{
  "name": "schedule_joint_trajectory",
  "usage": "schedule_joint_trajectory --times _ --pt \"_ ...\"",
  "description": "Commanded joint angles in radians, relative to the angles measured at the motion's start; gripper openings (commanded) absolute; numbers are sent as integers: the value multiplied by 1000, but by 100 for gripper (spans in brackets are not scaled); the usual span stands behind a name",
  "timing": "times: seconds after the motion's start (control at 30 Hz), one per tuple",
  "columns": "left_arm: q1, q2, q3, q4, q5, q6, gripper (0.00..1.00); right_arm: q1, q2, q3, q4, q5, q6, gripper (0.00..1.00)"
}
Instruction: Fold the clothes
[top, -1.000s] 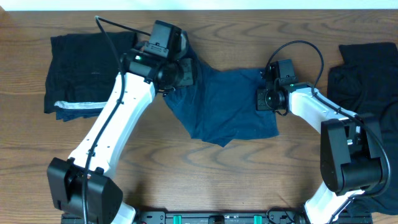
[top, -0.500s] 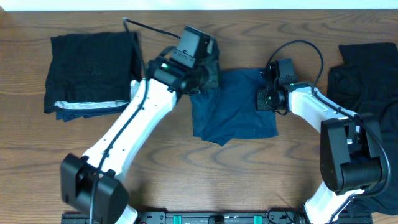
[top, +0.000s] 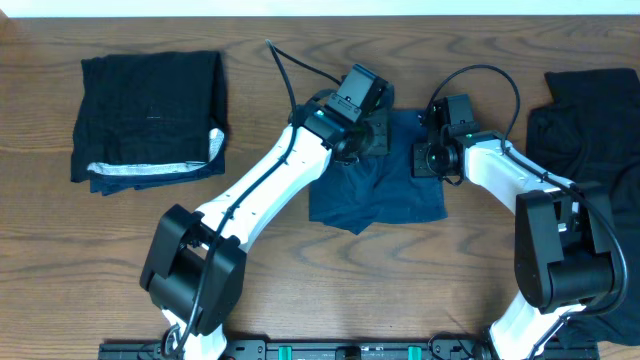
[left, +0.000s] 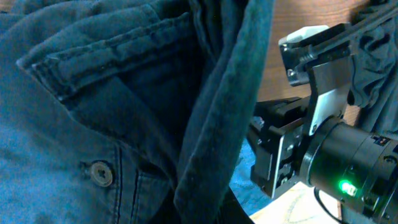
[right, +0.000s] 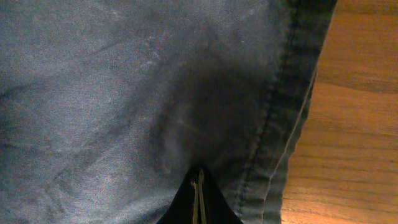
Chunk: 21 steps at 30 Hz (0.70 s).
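Far left, a folded black pile (top: 150, 115) lies well apart. At centre the left gripper (top: 368, 138), clamped on a lifted fold of the shorts (top: 385, 200), hangs over their far edge. The rest of the cloth runs nearward from it, and the fold likely drops to the right, toward the right gripper. Just beside, the right gripper (top: 422, 158) is closed, tips on their right edge. Only the left wrist shows the button (left: 101, 173); only the right wrist shows the seam beside bare table (right: 354, 124).

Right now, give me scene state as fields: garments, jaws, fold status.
navy shorts: centre, partly doubled over
left jaws: shut on shorts fabric, upper edge
right jaws: shut on shorts' right edge
folded black garment: far left, silvery-white edge showing
black garment: far right, loose, partly out of frame
fold: not finished
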Motion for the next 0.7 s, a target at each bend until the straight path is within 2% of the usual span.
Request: schedule_joint_trajectory --times 0.0,0.3,0.67 --pt "-17 9 26 29 13 -32 6 6 68 -39 -26 -17 5 1" --pt "-42 8 26 80 13 -32 7 6 68 -39 -22 -20 5 1" --pt "-47 9 26 95 13 -36 14 6 68 -39 -18 -21 5 1"
